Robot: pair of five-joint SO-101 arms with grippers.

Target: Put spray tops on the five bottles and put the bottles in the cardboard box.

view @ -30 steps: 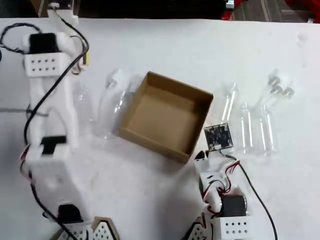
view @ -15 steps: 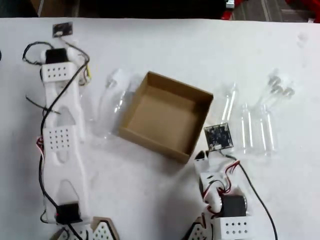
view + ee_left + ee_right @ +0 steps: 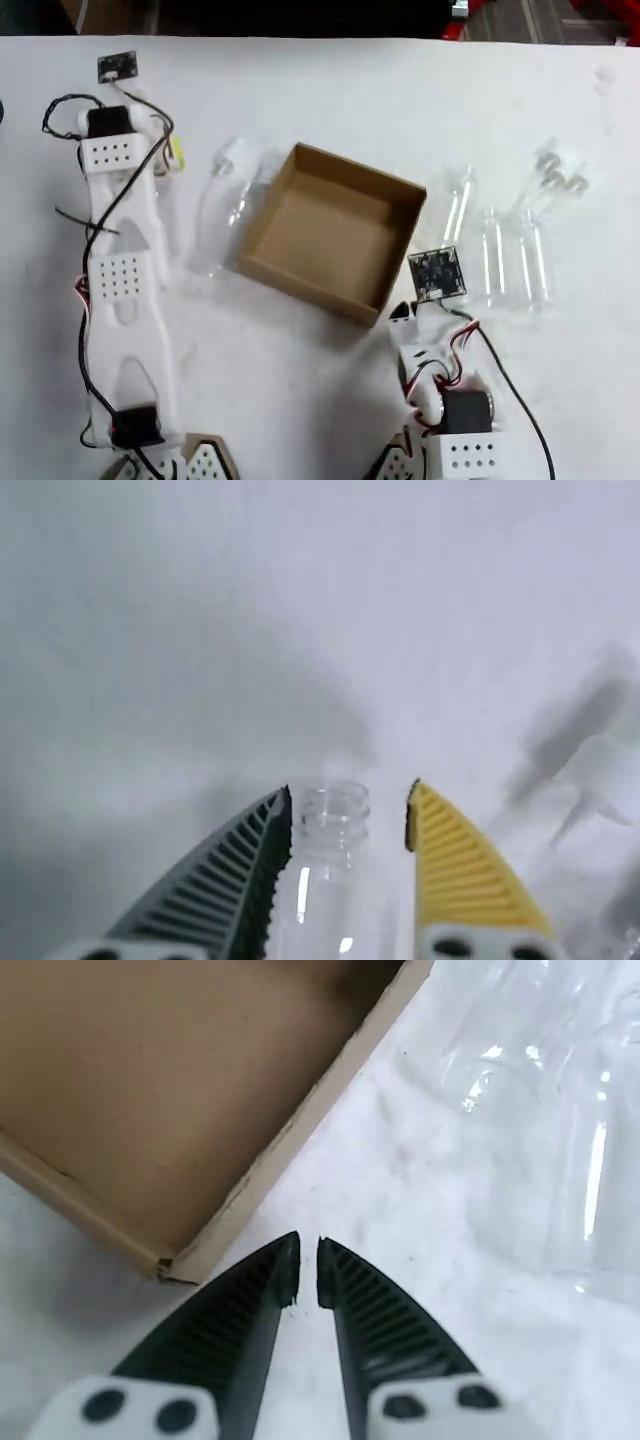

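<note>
The white table (image 3: 330, 90) carries an open, square cardboard box (image 3: 330, 235) at its middle, brown and matte. Clear plastic bottles nearly vanish against the white. One capped bottle (image 3: 225, 200) lies just left of the box, its spray head pointing away from the arms' bases. Three uncapped bottles (image 3: 495, 255) lie right of the box, long axes roughly parallel, necks toward the loose spray tops (image 3: 558, 170), whose shapes are hard to read. The left tool (image 3: 349, 790), with ribbed grey and yellow fingers, stands open around another bottle (image 3: 330, 830), its threaded mouth pointing forward and its body cut off. The right tool (image 3: 308, 1245) is slightly open and empty beside the box corner.
</note>
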